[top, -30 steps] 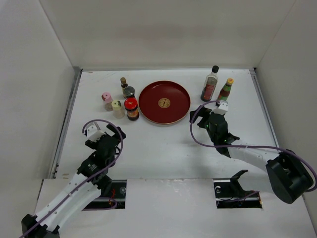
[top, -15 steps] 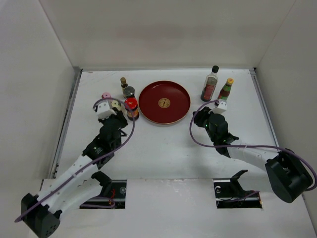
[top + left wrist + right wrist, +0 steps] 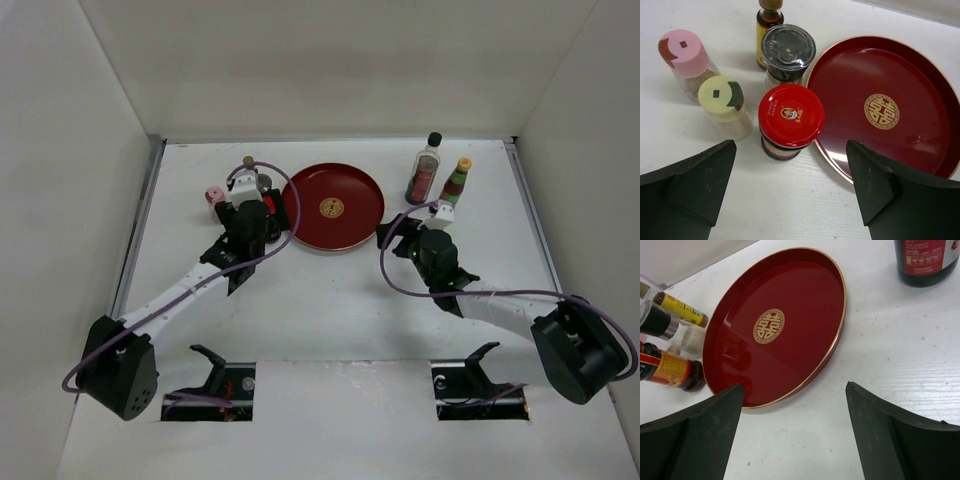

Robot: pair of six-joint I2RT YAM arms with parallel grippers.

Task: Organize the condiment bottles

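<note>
Surface: white, walled on three sides; all the bottles and the plate stood on it.
Plate: round, dark red, gold rim and gold centre emblem, lying flat at the middle rear with nothing on it.
Left group: five bottles stood upright and close together just left of the plate.
Pink-capped shaker: leftmost of the group, pale contents.
Yellow-capped shaker: just beside the pink one, on its near right.
Red-capped jar: dark contents, nearest the plate, right beside its rim.
Grey-capped jar: directly behind the red-capped jar; whether they touched could not be told.
Brown-capped bottle: small, dark with a yellow label, at the back of the group.
Right pair: two bottles stood upright right of the plate, near the back.
Black-capped bottle: tall, clear glass, dark liquid and a red label.
Yellow-topped bottle: slimmer, red and green, just right of the tall one.
Left hand: spread wide and holding nothing, reached out over the left group; in the wrist view the red-capped jar sat between the two fingers, just beyond the tips.
Right hand: also spread wide and holding nothing, low over the surface by the plate's right rim, pointed across the plate, with the black-capped bottle off to its right.
</note>
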